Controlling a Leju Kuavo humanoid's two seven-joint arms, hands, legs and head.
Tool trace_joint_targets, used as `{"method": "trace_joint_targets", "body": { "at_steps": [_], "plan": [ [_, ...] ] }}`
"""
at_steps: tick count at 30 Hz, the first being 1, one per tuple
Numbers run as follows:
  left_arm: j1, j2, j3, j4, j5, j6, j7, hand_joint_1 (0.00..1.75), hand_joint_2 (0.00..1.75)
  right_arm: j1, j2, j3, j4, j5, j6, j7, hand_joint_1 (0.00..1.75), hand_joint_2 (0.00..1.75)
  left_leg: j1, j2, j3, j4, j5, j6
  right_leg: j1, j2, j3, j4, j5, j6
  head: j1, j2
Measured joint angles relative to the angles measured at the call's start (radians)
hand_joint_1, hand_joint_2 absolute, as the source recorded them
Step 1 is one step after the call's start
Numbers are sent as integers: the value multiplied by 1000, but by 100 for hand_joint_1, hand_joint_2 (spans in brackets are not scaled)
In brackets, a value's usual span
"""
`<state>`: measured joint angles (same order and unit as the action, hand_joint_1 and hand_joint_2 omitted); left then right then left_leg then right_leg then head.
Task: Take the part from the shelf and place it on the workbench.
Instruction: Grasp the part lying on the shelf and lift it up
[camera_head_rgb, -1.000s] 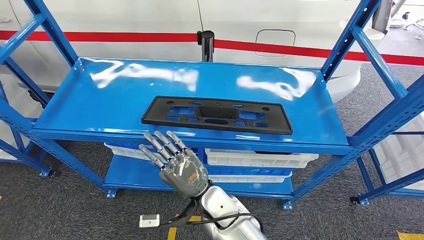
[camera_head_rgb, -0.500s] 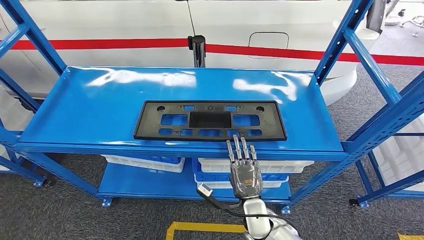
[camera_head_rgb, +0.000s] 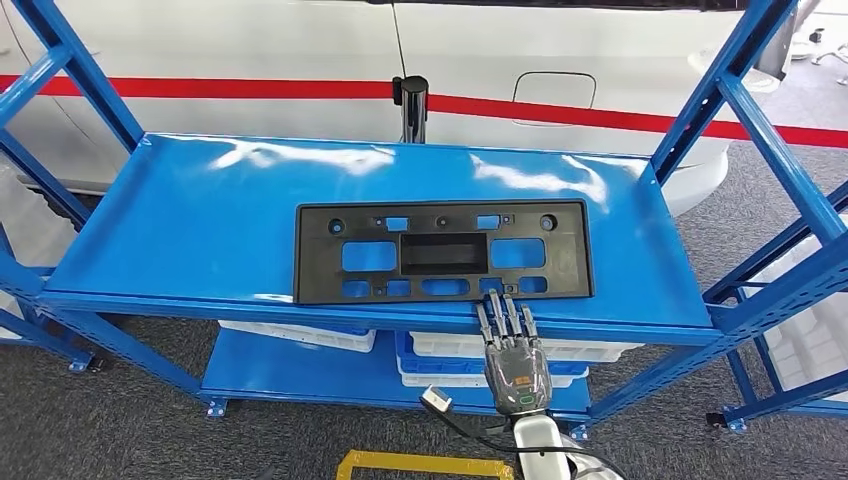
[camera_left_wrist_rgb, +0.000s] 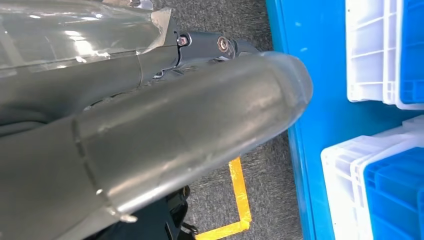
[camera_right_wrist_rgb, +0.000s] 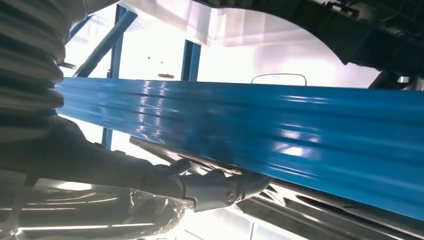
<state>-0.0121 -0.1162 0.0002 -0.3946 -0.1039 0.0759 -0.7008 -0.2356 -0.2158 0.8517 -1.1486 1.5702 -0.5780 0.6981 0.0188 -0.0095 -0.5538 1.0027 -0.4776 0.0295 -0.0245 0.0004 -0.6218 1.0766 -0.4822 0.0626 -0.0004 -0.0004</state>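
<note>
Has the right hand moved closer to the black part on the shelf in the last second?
Yes. The right hand crossed rightward along the shelf front; its fingers now reach the black part.

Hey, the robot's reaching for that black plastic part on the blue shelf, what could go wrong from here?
The right hand reaches the black part only at its near edge, right of the middle, so a lift there might tip the long part or let it slip. The fingers are extended flat over the blue shelf's front lip; they may push the part back rather than grip it.

White and blue bins (camera_head_rgb: 300, 334) sit low; a white car (camera_head_rgb: 560, 60) stands behind a red barrier belt.
</note>
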Motion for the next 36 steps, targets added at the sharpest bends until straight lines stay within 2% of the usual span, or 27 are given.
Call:
{"method": "trace_joint_targets", "body": {
  "at_steps": [1, 2, 4, 6, 8, 10, 11, 13, 14, 17, 18, 19, 20, 21, 22, 24, 26, 31, 36],
  "plan": [
    [0, 0, -1, 0, 1, 0, 0, 0, 0, 0, -1, 1, -1, 0, -3, 0, 0, 175, -3, 0, 3, 1, -5, -6, 0, -1, 20, -42, 16, -1, 1, 0],
    [0, 1, -1, 0, 3, 0, 0, 0, 0, 0, -2, 2, -2, 0, -8, 0, 0, 175, -6, 0, 4, 2, -10, -11, 0, -2, 28, -60, 22, -7, 1, 0],
    [-1, 2, -3, 0, 8, 1, 0, 0, 0, -1, -6, 3, -9, 0, -26, 0, 0, 175, -6, 1, 8, 1, -14, -17, 3, 1, 32, -63, 23, -23, -3, 0],
    [0, 4, -8, 0, 17, 5, 0, 0, 0, -3, -19, 4, -28, 0, -51, 0, 0, 175, -2, 2, 12, -2, -14, -13, 2, 2, 35, -64, 23, -29, -6, 0],
    [0, 6, -16, 0, 27, 16, 0, 0, 0, -11, -47, 2, -72, 0, -75, -2, 0, 175, -1, 4, 15, -4, -14, -3, 1, 2, 36, -66, 23, -30, -7, 0],
    [0, 6, -22, -1, 34, 34, 0, 0, 0, -9, -83, -9, -155, 0, -93, -53, 0, 175, 0, 5, 18, -9, -12, 2, 4, 2, 36, -65, 22, -32, -8, 0],
    [0, 6, -25, -1, 39, 43, 0, 0, 0, 19, -83, -33, -224, 0, -99, -122, 0, 175, 1, 4, 19, -11, -12, 3, 5, 2, 37, -65, 20, -34, -8, 0],
    [6, 8, -31, -2, 49, 55, 0, 0, 0, 133, -14, -120, -385, -1, -106, -340, 0, 175, 5, 2, 22, -14, -13, 1, 10, -1, 41, -65, 15, -41, -6, 0],
    [10, 9, -33, -2, 53, 60, 0, 0, 0, 196, 47, -174, -459, -2, -110, -471, 0, 175, 7, 1, 23, -14, -14, 1, 12, -1, 42, -65, 13, -44, -5, 0],
    [15, 13, -40, -2, 61, 75, 0, 0, 0, 316, 218, -353, -623, -4, -120, -960, 0, 175, 8, 2, 30, -20, -17, 0, 13, 0, 45, -65, 10, -49, -20, 0],
    [15, 13, -42, -2, 64, 80, 0, 0, 0, 345, 255, -418, -676, -4, -122, -1110, 0, 175, 9, 3, 33, -22, -19, -9, 15, 0, 47, -65, 8, -52, -24, 0],
    [17, 13, -43, -2, 67, 85, 0, 0, 0, 372, 273, -468, -720, -4, -122, -1204, 0, 175, 11, 4, 37, -24, -22, -22, 17, -1, 50, -65, 5, -56, -25, 0],
    [19, 13, -44, -2, 70, 90, 0, 0, 0, 401, 286, -500, -759, -4, -122, -1248, 0, 175, 12, 5, 40, -25, -24, -35, 20, -1, 54, -65, 3, -60, -25, 0],
    [22, 13, -44, -2, 74, 95, 0, 0, 0, 430, 295, -513, -790, -4, -122, -1242, 0, 175, 13, 5, 42, -26, -26, -44, 21, 0, 56, -65, 2, -62, -24, 0],
    [24, 13, -44, -2, 77, 100, 0, 0, 0, 455, 303, -511, -813, -4, -122, -1188, 0, 175, 14, 6, 44, -26, -27, -48, 21, 1, 58, -65, 2, -63, -25, 0],
    [25, 13, -44, -2, 79, 104, 0, 0, 0, 484, 313, -501, -850, -4, -122, -1044, 0, 175, 13, 7, 45, -25, -27, -48, 21, 2, 59, -65, 2, -63, -25, 0],
    [26, 13, -44, -2, 80, 106, 0, 0, 0, 498, 316, -501, -873, -3, -122, -950, 0, 175, 11, 7, 46, -25, -27, -48, 20, 2, 60, -65, 2, -63, -24, 0],
    [33, 13, -43, -2, 82, 112, 0, 0, 0, 510, 293, -447, -903, -1, -122, -827, 0, 175, 8, 7, 48, -24, -27, -47, 16, 2, 61, -65, 2, -63, -25, 0],
    [41, 12, -41, -4, 73, 115, 0, 0, 0, 513, 260, -400, -913, -1, -122, -808, 0, 175, 7, 7, 48, -24, -27, -47, 15, 2, 61, -65, 2, -63, -25, 0]
  ]
}}
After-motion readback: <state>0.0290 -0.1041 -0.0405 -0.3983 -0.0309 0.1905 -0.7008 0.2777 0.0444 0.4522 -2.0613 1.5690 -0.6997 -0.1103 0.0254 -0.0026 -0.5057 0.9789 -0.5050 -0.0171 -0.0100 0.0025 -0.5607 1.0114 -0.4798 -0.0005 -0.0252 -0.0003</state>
